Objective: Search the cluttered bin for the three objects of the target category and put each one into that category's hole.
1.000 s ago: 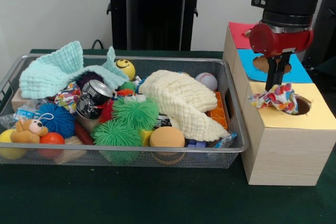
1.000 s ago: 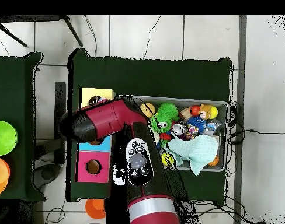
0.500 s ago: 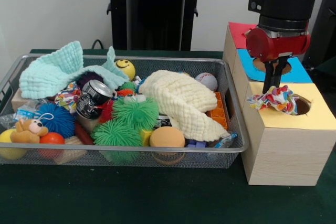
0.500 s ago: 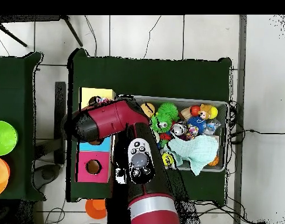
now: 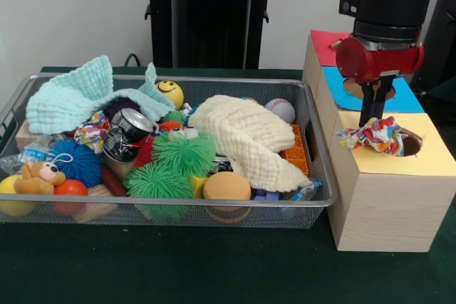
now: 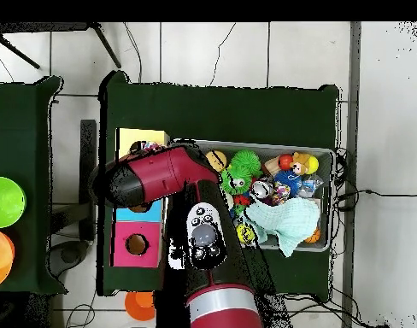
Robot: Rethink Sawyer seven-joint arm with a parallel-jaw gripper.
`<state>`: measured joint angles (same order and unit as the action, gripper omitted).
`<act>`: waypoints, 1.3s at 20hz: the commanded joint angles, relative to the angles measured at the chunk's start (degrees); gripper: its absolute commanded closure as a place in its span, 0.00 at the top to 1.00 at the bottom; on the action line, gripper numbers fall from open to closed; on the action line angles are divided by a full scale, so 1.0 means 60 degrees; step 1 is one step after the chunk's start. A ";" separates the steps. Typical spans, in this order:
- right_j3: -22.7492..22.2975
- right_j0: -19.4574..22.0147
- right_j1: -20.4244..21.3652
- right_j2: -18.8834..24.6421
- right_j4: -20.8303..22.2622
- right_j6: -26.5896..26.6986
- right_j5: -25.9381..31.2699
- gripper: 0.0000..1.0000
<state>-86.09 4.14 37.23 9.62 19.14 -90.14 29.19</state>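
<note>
A multicoloured patterned cloth [image 5: 371, 135] lies bunched on the yellow top [image 5: 427, 160] of the wooden box, at the left rim of its round hole [image 5: 411, 144]. My gripper [image 5: 373, 120] comes straight down onto the cloth's top, shut on it. The wire bin [image 5: 171, 202] to the left holds a cream cloth [image 5: 246, 137] and a mint cloth [image 5: 71, 97] among the clutter. In the overhead view the red arm [image 6: 156, 175] covers the gripper and most of the box; the yellow top [image 6: 139, 137] and the pink top's hole [image 6: 137, 244] show.
The box also has a blue top [image 5: 407, 99] and a red top [image 5: 324, 44] behind the yellow one. The bin holds green fuzzy balls [image 5: 182, 153], a baseball [image 5: 281, 109], a smiley ball [image 5: 169, 92] and a can [image 5: 128, 129]. A black stand [image 5: 210, 19] rises behind.
The gripper shifted slightly down above the yellow hole. The patterned cloth looks a little more bunched and lower at the hole's rim. The bin is unchanged.
</note>
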 commanded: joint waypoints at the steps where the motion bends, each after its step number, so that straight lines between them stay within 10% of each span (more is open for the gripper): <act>1: 0.0070 0.0040 -0.0518 0.0302 -0.0386 -0.1612 -0.0596 0.00; 26: 0.0196 -0.0291 -0.1420 0.0557 -0.1193 -0.1463 -0.1137 0.00</act>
<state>-85.06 2.55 31.79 9.77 14.18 -90.14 23.86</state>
